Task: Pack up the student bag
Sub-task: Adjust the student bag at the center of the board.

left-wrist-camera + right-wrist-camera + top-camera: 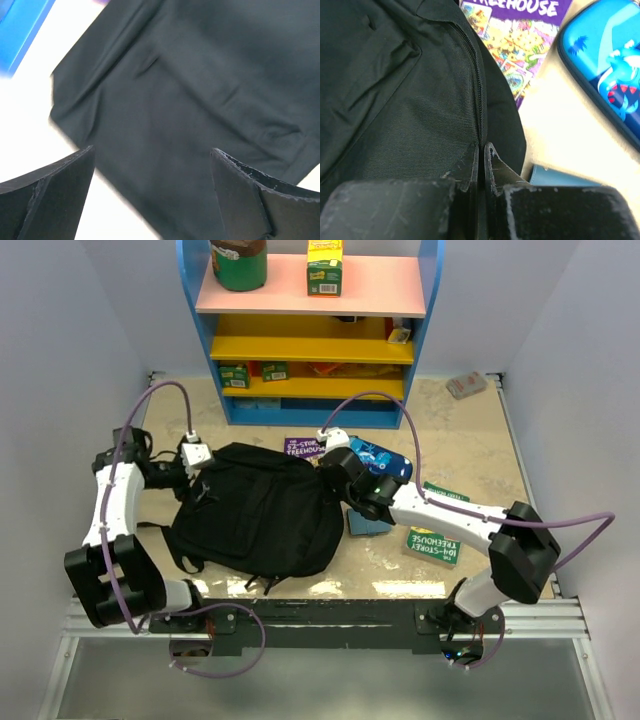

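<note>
The right fingers (pixel 476 159) are pressed together with no gap showing, their tips on the zipper line of the student bag (pixel 260 510). Whether the zipper pull or a fold of cloth is caught between them cannot be told. In the right wrist view black fabric fills the left of the frame. A purple Treehouse book (pixel 520 40) lies at the top centre, partly under the bag's edge. A blue pencil case (pixel 605 65) is at the upper right, and a corner of a blue book (pixel 560 176) is at the lower right.

The left fingers (pixel 203 475) stand wide apart and hold nothing. In the left wrist view they frame the lower corners, with blurred bag fabric beyond the gap.

In the top view the bag lies flat on the bench (pixel 470 440), centre-left of the frame, between the two arms. Its straps trail toward the bottom edge. A green Treehouse book (pixel 433 543) lies at the centre right, partly under the right arm. A blue shelf unit (pixel 310 330) stands at the top centre.
</note>
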